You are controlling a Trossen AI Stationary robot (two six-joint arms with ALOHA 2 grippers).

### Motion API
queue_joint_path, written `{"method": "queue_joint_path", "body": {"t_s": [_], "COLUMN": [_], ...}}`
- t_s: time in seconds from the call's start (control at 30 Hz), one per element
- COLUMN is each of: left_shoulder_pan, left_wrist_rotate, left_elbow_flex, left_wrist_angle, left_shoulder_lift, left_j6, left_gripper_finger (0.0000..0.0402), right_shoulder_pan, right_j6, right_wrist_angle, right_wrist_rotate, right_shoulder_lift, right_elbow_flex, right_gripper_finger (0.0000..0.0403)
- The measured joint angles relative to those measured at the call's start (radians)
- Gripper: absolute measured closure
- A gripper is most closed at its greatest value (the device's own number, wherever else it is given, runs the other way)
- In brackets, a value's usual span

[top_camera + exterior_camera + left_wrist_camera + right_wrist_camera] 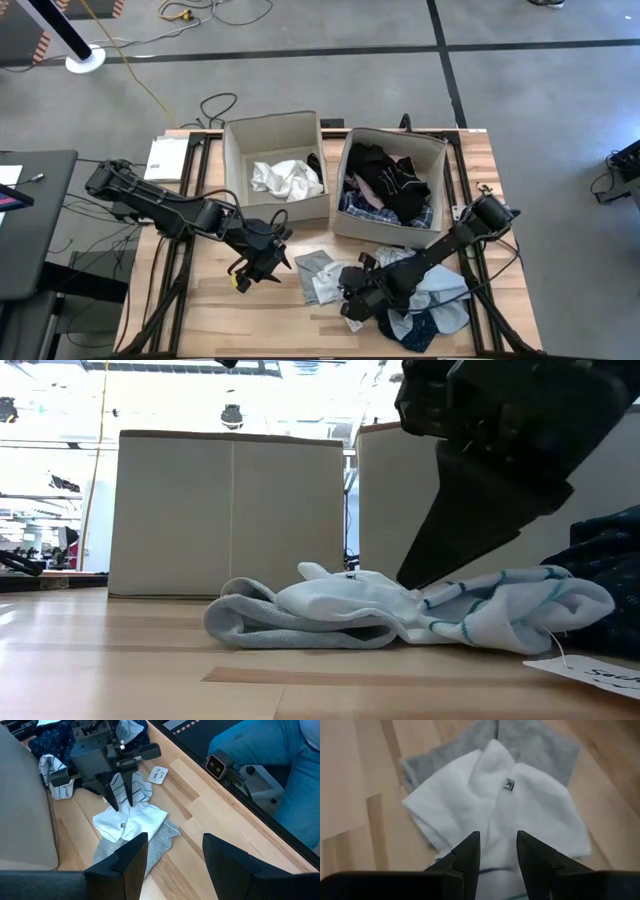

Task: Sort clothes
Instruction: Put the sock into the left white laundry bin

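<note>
A white garment (520,805) lies on a grey one (540,745) on the table in front of the boxes; both also show in the high view (320,275). A white teal-striped piece (500,610), a light blue garment (440,285) and a navy dotted one (430,325) lie beside them to the right. My right gripper (498,852) points down onto the white garment with a narrow gap between its fingers. My left gripper (175,855) is open and empty just left of the pile, high over the table (275,262). My right gripper comes from above, pointing down, and its fingertips (129,802) stand on the white garment's edge (125,812) next to the striped piece. White cloth (498,827) shows flat between the fingers. The garment lies on the grey one and on the table.
Two beige fabric boxes stand at the table's far side: the left one (232,165) holds white clothes, the right one (385,232) black, pink and plaid ones. A paper tag (157,774) lies by the pile. A person's legs in blue (270,750) are beyond the table's near edge.
</note>
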Motion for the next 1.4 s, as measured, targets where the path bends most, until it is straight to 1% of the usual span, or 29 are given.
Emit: {"method": "queue_joint_path", "body": {"t_s": [0.2, 0.37, 0.5, 0.7, 0.73, 0.83, 0.93, 1.0, 1.2, 1.4], "left_shoulder_pan": [0.000, 0.000, 0.000, 0.000, 0.000, 0.000, 0.000, 0.000, 0.000, -0.002], "left_wrist_rotate": [0.000, 0.000, -0.001, 0.000, 0.000, 0.000, 0.000, 0.000, 0.000, 0.000], "left_elbow_flex": [0.000, 0.000, 0.000, 0.000, 0.000, 0.000, 0.000, 0.000, 0.000, 0.001], "left_wrist_angle": [0.005, 0.005, 0.006, 0.006, 0.006, 0.007, 0.013, 0.027, 0.082, 0.153], "left_shoulder_lift": [0.000, 0.000, 0.000, 0.000, 0.000, 0.000, 0.000, 0.000, 0.003, 0.076], "left_j6": [0.000, -0.004, -0.006, -0.007, -0.007, 0.000, 0.000, 0.000, 0.003, 0.005], "left_gripper_finger": [0.0217, 0.0217, 0.0217, 0.0217, 0.0217, 0.0217, 0.0217, 0.0217, 0.0217, 0.0217], "right_shoulder_pan": [-0.005, -0.022, -0.023, -0.013, -0.010, -0.003, 0.001, 0.008, 0.027, 0.047], "right_j6": [0.002, -0.006, 0.000, -0.020, -0.027, -0.032, -0.057, -0.085, -0.187, -0.250], "right_wrist_angle": [0.000, 0.021, 0.013, 0.017, 0.016, 0.000, -0.049, -0.085, -0.203, -0.327], "right_wrist_rotate": [-0.004, -0.038, -0.020, -0.013, -0.014, -0.013, -0.011, 0.010, 0.126, 0.248], "right_shoulder_lift": [0.000, 0.030, 0.042, 0.031, 0.028, 0.026, 0.019, 0.015, 0.004, -0.002], "right_elbow_flex": [0.000, 0.000, 0.002, 0.002, 0.002, 0.011, 0.052, 0.089, 0.202, 0.318], "right_gripper_finger": [0.0259, 0.0273, 0.0305, 0.0384, 0.0392, 0.0396, 0.0398, 0.0400, 0.0402, 0.0402]}}
